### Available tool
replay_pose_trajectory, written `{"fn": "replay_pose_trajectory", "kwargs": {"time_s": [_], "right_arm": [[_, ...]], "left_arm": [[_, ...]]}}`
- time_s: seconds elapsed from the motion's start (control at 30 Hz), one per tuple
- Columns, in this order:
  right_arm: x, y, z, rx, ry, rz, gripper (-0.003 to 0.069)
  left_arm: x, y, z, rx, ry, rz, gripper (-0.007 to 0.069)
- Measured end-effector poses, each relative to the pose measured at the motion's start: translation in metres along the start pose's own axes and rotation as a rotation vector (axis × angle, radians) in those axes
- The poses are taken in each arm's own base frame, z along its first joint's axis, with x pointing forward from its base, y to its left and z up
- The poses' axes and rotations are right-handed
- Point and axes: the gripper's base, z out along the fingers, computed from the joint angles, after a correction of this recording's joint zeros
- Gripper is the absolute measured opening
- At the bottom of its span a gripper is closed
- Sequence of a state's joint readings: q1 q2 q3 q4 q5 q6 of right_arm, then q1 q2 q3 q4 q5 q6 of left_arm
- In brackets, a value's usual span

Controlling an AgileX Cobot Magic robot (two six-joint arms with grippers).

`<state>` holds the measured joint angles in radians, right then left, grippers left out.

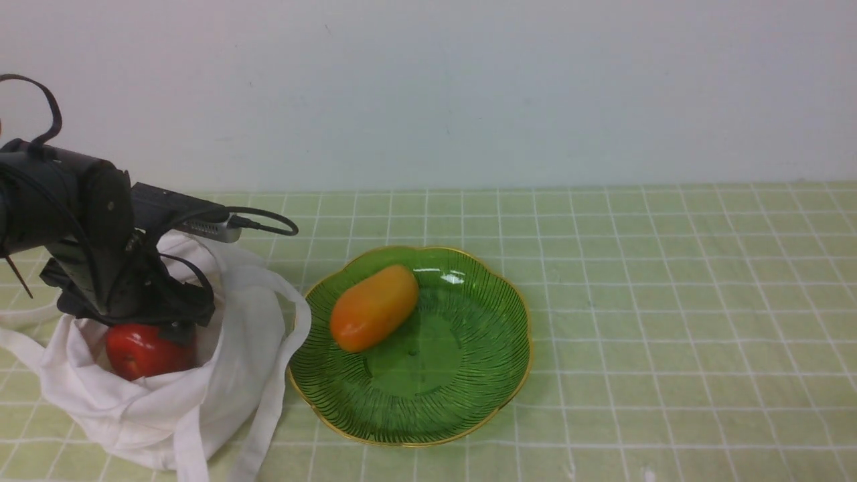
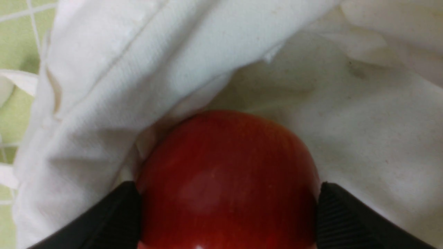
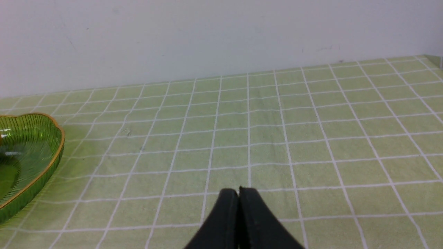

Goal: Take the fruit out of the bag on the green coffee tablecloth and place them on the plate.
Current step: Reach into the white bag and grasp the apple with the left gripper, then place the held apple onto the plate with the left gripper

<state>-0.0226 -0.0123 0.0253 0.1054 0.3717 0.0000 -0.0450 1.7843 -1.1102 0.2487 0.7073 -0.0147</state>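
A glossy red apple-like fruit [image 1: 144,350] sits inside the open white cloth bag [image 1: 167,408] at the left of the green checked tablecloth [image 1: 669,301]. My left gripper [image 1: 150,327] reaches down into the bag and is open around the fruit. In the left wrist view both black fingers [image 2: 341,214] flank the fruit [image 2: 226,180], with the bag [image 2: 363,121] all around. The green glass plate [image 1: 495,375] with a gold rim lies right of the bag. My right gripper [image 3: 238,192] is shut and empty above bare cloth, out of the front view.
An orange-yellow oval fruit [image 1: 373,307] lies on the plate's left half. The bag's strap handles [image 1: 271,395] trail beside the plate's left rim. The plate's edge [image 3: 52,162] shows in the right wrist view. A pale wall [image 1: 469,87] bounds the table's far side.
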Motion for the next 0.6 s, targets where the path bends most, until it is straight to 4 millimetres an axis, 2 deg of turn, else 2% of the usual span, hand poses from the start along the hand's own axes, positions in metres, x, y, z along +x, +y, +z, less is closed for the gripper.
{"fn": "replay_pose_trajectory", "kwargs": {"time_s": [0.37, 0.53, 0.6], "right_arm": [[0.000, 0.000, 0.000, 0.000, 0.000, 0.000, -0.0015], [0.000, 0.000, 0.000, 0.000, 0.000, 0.000, -0.0015], [0.000, 0.000, 0.000, 0.000, 0.000, 0.000, -0.0015]], "left_arm": [[0.003, 0.001, -0.008, -0.004, -0.002, -0.003, 0.0589], [0.009, 0.006, -0.044, -0.019, -0.059, -0.023, 0.0589], [0.014, 0.012, -0.076, -0.042, -0.130, -0.032, 0.0589]]}}
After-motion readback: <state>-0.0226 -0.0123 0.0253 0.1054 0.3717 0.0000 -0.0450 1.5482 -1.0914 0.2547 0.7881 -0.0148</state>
